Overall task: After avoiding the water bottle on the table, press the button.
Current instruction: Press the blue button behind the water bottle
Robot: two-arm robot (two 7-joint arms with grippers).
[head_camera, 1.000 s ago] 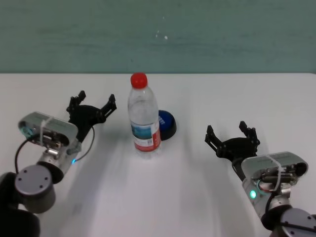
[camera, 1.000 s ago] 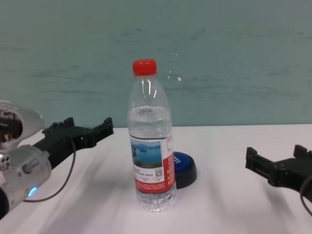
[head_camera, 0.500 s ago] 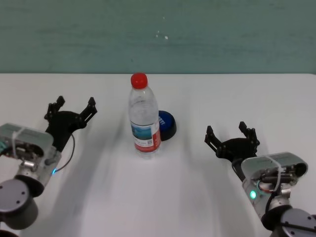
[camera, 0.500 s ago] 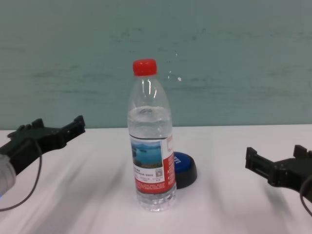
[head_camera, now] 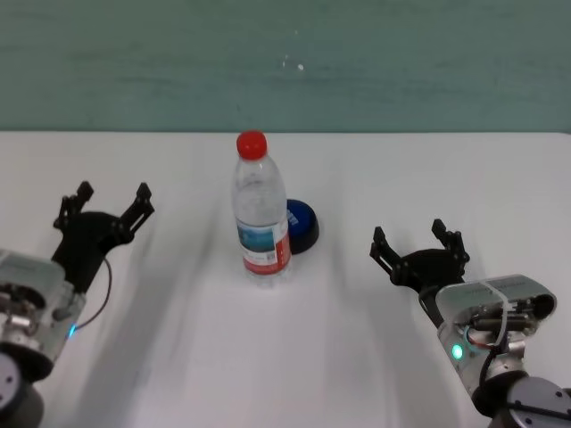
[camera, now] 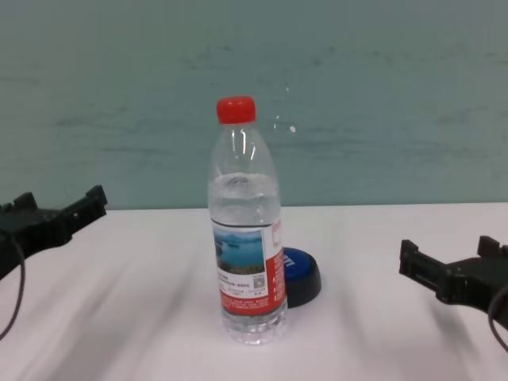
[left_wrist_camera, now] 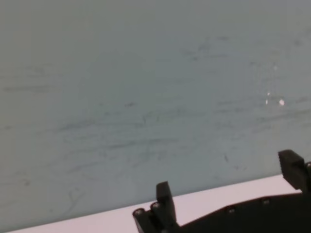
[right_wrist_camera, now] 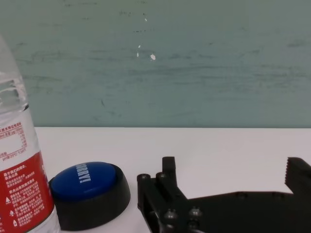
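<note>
The water bottle [head_camera: 261, 214] stands upright in the middle of the white table [head_camera: 294, 357], red cap on top. The blue button [head_camera: 302, 225] sits just behind it to the right, partly hidden by it. Both show in the chest view, bottle [camera: 246, 238] and button [camera: 303, 274], and in the right wrist view, bottle [right_wrist_camera: 19, 170] and button [right_wrist_camera: 90, 187]. My left gripper [head_camera: 111, 201] is open and empty, well to the left of the bottle. My right gripper [head_camera: 415, 241] is open and empty, to the right of the button and nearer to me.
A teal wall [head_camera: 285, 62] runs behind the table's far edge. The left wrist view shows only that wall [left_wrist_camera: 146, 97], a strip of table and the open left gripper [left_wrist_camera: 227, 179]. Bare table lies on both sides of the bottle.
My left arm has drawn back to the left, away from the bottle, with its gripper still open. The right arm, bottle and button have not moved.
</note>
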